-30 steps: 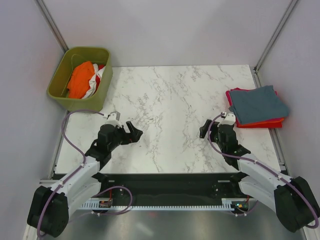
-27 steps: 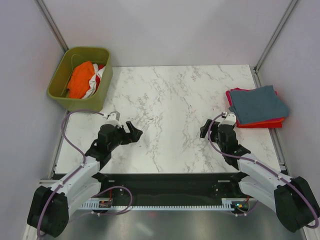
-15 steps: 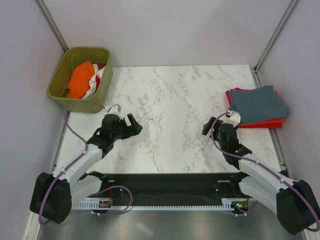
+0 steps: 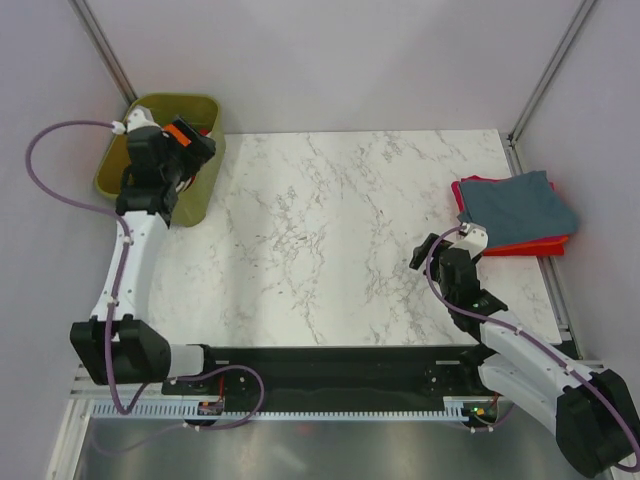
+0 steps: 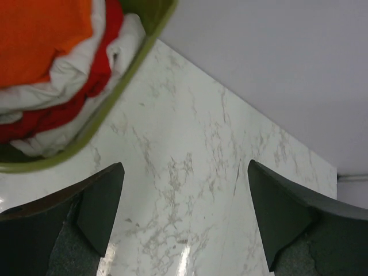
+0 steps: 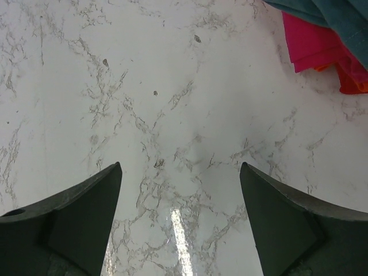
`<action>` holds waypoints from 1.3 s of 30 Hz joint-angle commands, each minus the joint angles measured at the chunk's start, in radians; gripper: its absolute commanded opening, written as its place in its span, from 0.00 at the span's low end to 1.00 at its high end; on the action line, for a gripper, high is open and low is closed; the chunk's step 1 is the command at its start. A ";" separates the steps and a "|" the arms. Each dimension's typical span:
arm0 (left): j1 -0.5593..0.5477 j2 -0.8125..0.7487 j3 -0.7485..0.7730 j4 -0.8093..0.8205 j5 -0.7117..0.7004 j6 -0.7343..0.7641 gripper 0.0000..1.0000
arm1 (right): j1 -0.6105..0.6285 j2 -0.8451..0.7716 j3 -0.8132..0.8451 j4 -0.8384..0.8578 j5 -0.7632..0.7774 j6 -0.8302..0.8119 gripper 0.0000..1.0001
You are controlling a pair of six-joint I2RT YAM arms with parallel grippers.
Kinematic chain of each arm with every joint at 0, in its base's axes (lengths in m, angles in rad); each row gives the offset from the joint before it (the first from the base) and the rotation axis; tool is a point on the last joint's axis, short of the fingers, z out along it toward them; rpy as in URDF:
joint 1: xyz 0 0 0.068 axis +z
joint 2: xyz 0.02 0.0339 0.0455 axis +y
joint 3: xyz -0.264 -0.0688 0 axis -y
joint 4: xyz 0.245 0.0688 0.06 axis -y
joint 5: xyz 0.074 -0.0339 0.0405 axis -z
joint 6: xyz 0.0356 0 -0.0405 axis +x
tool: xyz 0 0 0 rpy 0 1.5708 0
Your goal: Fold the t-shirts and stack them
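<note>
Top external: marble table [image 4: 340, 200], grey walls [image 4: 340, 60]. One olive bin [image 4: 203, 195] holding crumpled t-shirts [image 5: 40, 34], one folded stack [image 4: 518, 205], three colours. My left gripper [image 5: 183, 172] and right gripper [image 6: 179, 172] gape empty.

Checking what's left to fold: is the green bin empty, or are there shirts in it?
Not empty. The green bin holds an unfolded orange shirt bunched over white and red cloth.

- This is a robotics lab test cell.
- Plain pale grey panel walls [image 4: 350, 60] enclose three sides and meet at bare aluminium corner posts [image 4: 102, 45].
- A white marble-patterned tabletop [image 4: 330, 220] has two white-and-black robot arms [image 4: 125, 270] bolted to a black base rail [image 4: 330, 362].
- Purple sheathed cables [image 4: 70, 124] loop in the open above a slotted white cable duct [image 4: 330, 408].
</note>
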 commanded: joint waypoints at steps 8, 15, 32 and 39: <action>0.177 0.407 0.386 -0.144 -0.092 -0.010 0.71 | 0.001 -0.070 -0.018 -0.009 0.027 0.018 0.89; 0.218 0.673 0.582 -0.173 -0.020 -0.028 0.63 | 0.002 -0.089 -0.029 -0.008 0.034 0.016 0.88; 0.250 0.640 0.674 -0.185 -0.109 -0.071 0.02 | 0.002 -0.058 -0.018 -0.006 0.031 0.013 0.88; 0.252 0.370 0.680 -0.178 -0.201 -0.048 0.04 | 0.002 -0.046 -0.015 0.000 0.024 0.010 0.88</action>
